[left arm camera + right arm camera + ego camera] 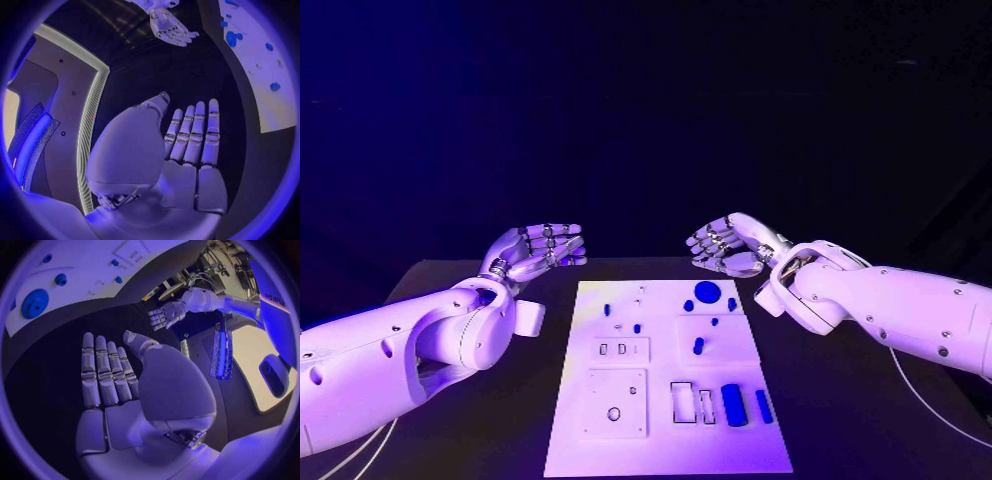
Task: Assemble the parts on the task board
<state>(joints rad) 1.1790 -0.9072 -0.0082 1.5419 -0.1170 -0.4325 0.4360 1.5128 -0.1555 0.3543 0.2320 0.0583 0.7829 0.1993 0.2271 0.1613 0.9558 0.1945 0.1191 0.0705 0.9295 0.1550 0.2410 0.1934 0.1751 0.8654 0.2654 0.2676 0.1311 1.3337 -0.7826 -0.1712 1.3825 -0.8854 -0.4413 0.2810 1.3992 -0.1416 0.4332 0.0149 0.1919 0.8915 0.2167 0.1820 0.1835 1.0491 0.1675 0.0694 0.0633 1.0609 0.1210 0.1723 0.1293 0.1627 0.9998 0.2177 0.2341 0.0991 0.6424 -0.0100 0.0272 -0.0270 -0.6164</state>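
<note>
The left hand [538,248] and right hand [730,245] are hovering empty, fingers partly curled, near the far end of the task board [596,420], which is holding blue parts [733,402].

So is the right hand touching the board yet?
Apart. Head view: right hand hovers beyond the board's far right corner, with dark table between them.

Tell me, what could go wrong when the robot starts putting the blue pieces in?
Both the left hand and right hand hold nothing, beyond the far end of the task board. The parts are small and close together, so fingers reaching for the blue bar might knock the thinner one beside it. The round blue disc could perhaps roll if nudged.
</note>
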